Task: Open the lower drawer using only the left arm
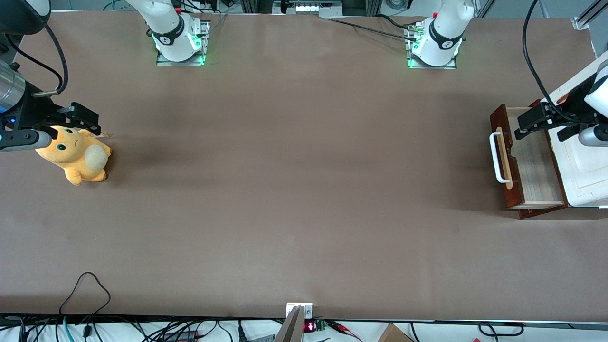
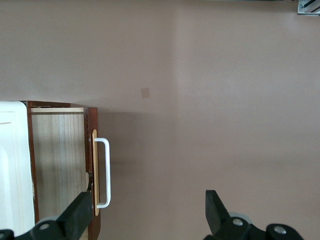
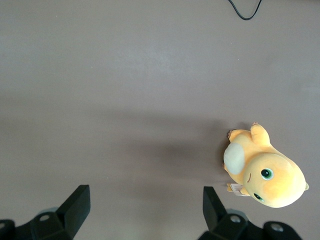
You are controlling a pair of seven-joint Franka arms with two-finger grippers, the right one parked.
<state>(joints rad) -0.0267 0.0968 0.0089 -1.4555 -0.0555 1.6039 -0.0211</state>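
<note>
Lower drawer (image 1: 534, 164) pulled out; claw (image 1: 529, 124) spread wide above it

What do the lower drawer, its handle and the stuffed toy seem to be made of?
Lower drawer: wood by the look, dark reddish-brown front, pale grained floor. Handle: smooth white bar, plastic or painted metal, cannot tell which. Stuffed toy: soft orange plush, fuzzy surface. The left arm's claw hangs open above the pulled-out drawer, holding nothing.

the lower drawer (image 1: 532, 161) stands pulled out at the working arm's table end, gripper (image 1: 525, 126) above it.
</note>
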